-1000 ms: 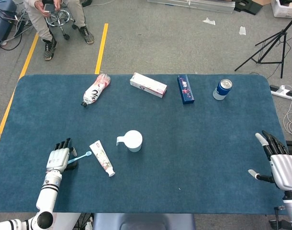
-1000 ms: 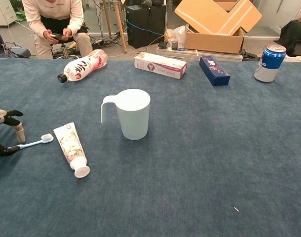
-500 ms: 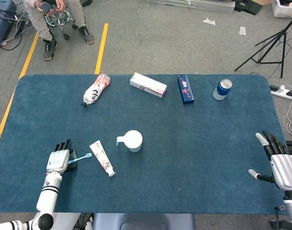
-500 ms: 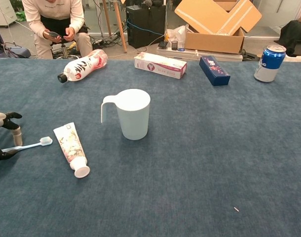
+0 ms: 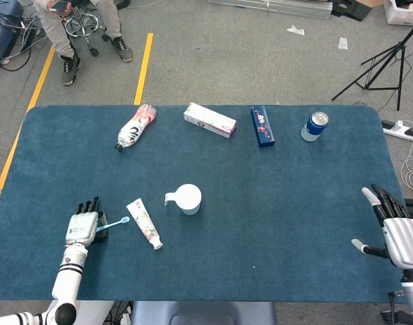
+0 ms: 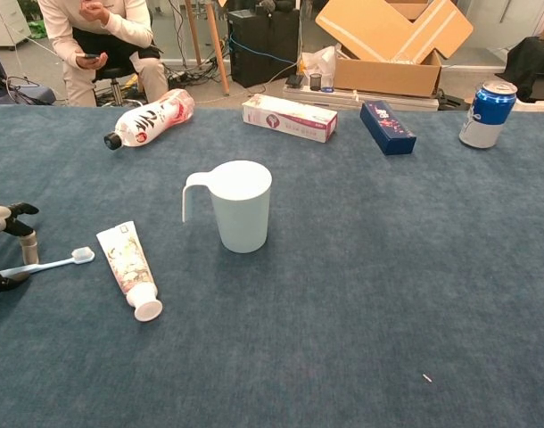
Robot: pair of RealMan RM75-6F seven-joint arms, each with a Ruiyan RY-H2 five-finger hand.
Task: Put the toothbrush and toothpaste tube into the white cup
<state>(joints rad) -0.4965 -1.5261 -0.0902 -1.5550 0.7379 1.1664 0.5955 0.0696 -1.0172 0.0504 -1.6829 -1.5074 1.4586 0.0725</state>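
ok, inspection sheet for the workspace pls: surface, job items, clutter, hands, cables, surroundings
Surface: blue felt table, flat.
Job's things: white cup upright, empty so far; toothpaste tube lying left of it, cap toward the robot; toothbrush in the left hand.
Clutter: along the far edge, bottle on its side, white box, blue box, blue can upright.
Hands: left hand holds the toothbrush handle; right hand at the right edge, fingers apart, holding nothing.
Cables: cables on the floor at right.
Surroundings: seated person, cardboard box, tripod.
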